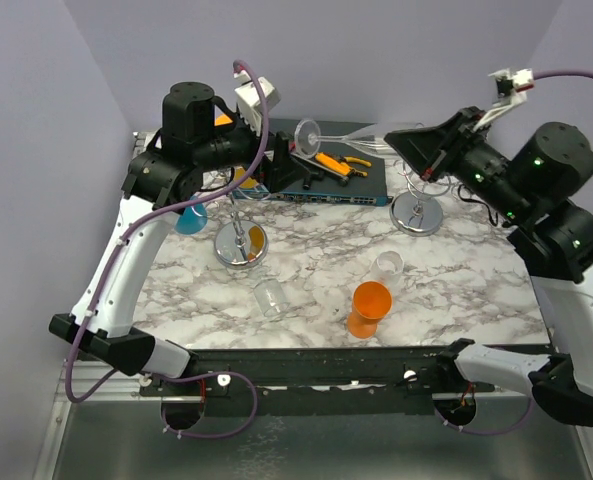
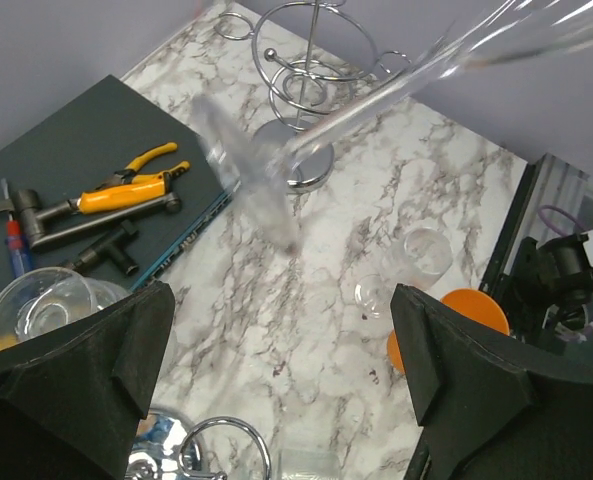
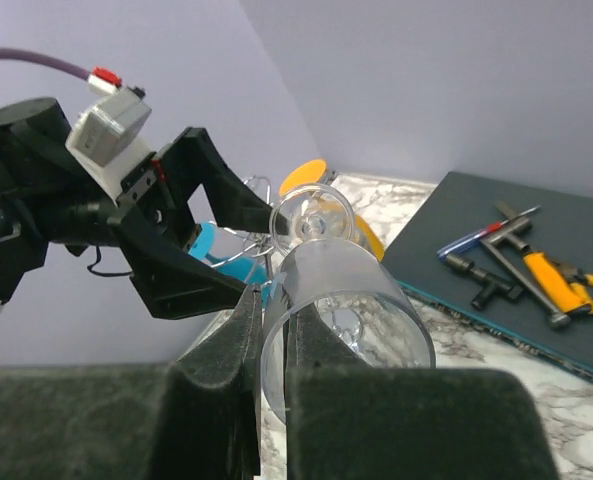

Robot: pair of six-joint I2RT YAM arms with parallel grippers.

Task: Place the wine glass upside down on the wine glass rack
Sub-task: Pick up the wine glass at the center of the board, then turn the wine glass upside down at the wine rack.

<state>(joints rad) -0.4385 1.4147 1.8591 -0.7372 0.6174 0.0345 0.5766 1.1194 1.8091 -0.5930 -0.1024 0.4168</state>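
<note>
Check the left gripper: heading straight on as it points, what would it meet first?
Probably the wine glass, foot first. It hangs straight ahead of the open left gripper, its bowl gripped by the right gripper. Depth is hard to judge.

From above and behind the arm bases, we look steeply down over the whole marble table (image 1: 456, 290). Past the left gripper (image 2: 281, 300) we face down and across the table from well above it. Along the right gripper (image 3: 274, 325) we look almost level toward the left arm, very close to the wine glass (image 3: 346, 300). All three views share the dark tool mat (image 1: 374, 182) and that glass.
</note>
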